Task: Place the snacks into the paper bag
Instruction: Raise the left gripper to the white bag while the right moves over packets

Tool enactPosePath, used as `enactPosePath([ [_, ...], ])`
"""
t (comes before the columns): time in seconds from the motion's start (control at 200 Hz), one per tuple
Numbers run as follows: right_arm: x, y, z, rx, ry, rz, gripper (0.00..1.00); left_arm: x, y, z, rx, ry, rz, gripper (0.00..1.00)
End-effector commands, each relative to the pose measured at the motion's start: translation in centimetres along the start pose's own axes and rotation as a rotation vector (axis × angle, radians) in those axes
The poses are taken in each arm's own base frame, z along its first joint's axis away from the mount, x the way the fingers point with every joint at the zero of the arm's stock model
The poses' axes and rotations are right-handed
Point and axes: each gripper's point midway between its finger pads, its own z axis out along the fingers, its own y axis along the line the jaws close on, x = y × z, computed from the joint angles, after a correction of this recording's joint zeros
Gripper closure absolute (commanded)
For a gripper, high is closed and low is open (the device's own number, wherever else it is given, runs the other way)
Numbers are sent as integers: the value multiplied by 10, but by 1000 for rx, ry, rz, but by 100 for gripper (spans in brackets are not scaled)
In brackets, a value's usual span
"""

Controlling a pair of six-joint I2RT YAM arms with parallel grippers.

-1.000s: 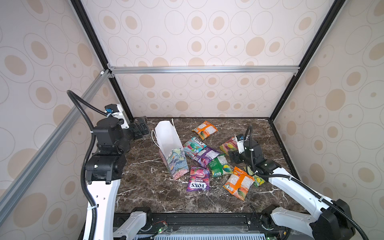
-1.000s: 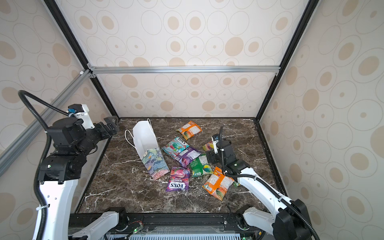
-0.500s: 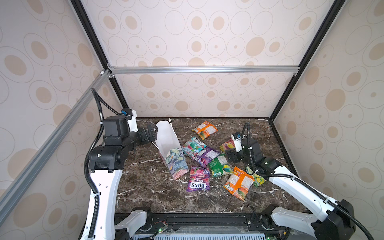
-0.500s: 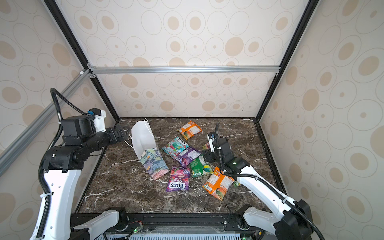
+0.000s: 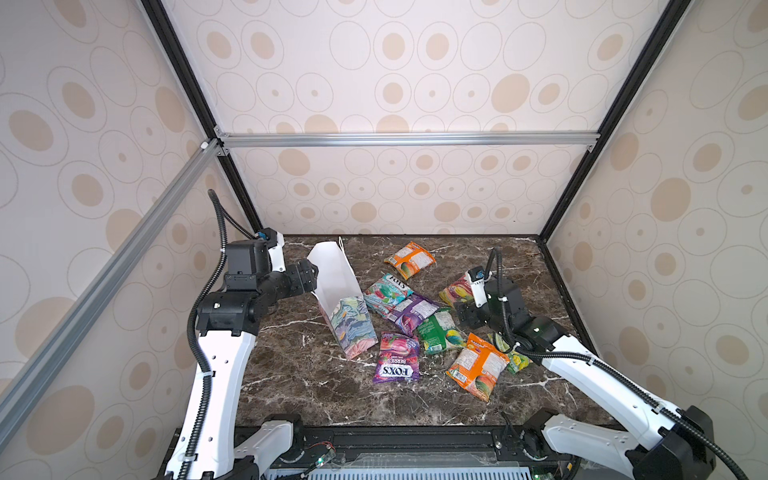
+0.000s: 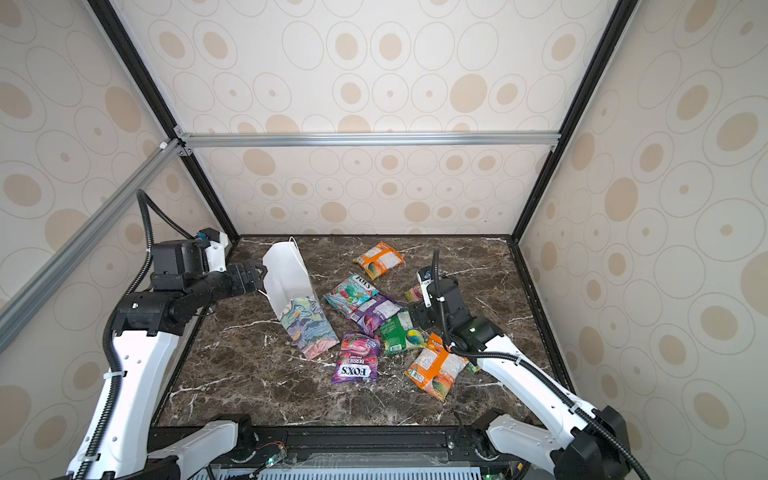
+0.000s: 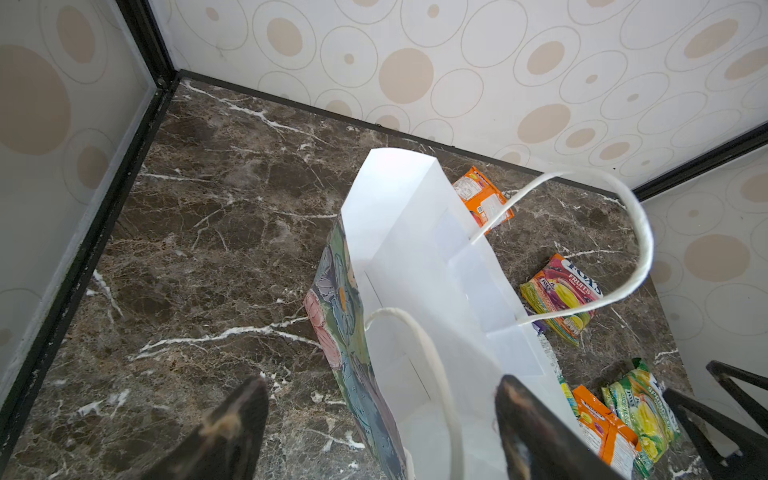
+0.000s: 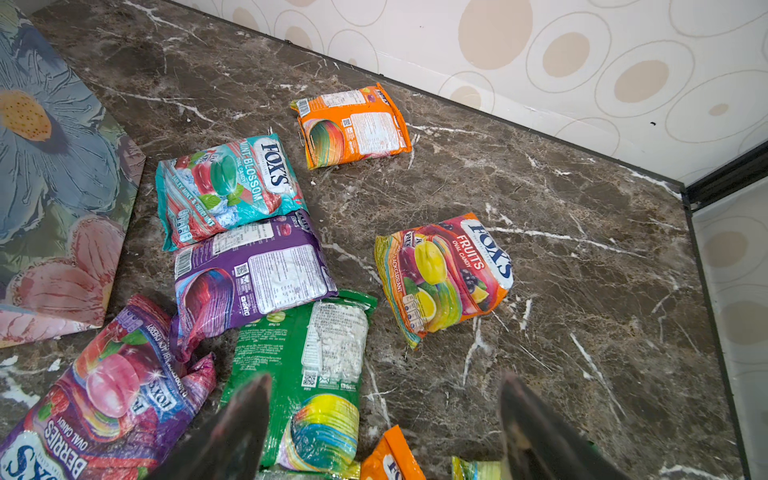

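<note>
We judge the paper bag [image 5: 332, 274] light, thin-walled, easily tipped, best pinched at its rim; it stands left of the snacks [image 5: 411, 309] scattered on the marble [image 5: 311, 374]; our left gripper [image 7: 380, 384], a second ago higher above the table, straddles that rim, jaws spread; the right gripper [image 8: 384, 378] hovers over them, equally spread.
</note>
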Motion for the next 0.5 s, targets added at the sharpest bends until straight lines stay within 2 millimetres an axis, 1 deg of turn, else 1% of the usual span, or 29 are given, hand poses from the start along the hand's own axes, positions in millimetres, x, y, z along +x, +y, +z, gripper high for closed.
enactPosePath([
  [0.0, 8, -2, -5, 13, 9, -11, 12, -15, 0, -7, -17, -70, 60, 19],
  [0.085, 9, -2, -4, 10, 7, -1, 12, -13, 4, -2, -33, -68, 95, 22],
  [0.215, 6, -1, -3, 7, 5, 9, 12, -14, 1, 9, -4, -84, 132, 22],
  [0.26, 4, -2, -4, 12, 1, 10, 12, -14, -1, 12, 10, -87, 136, 24],
  [0.355, 1, -3, -6, 15, -10, 13, 12, -18, -4, 13, 26, -85, 143, 39],
  [0.415, 0, -3, -7, 14, -23, 9, 12, -21, -6, 13, 32, -85, 153, 51],
  [0.495, 0, -3, -8, 13, -44, 10, 12, -25, -9, 12, 38, -95, 172, 71],
])
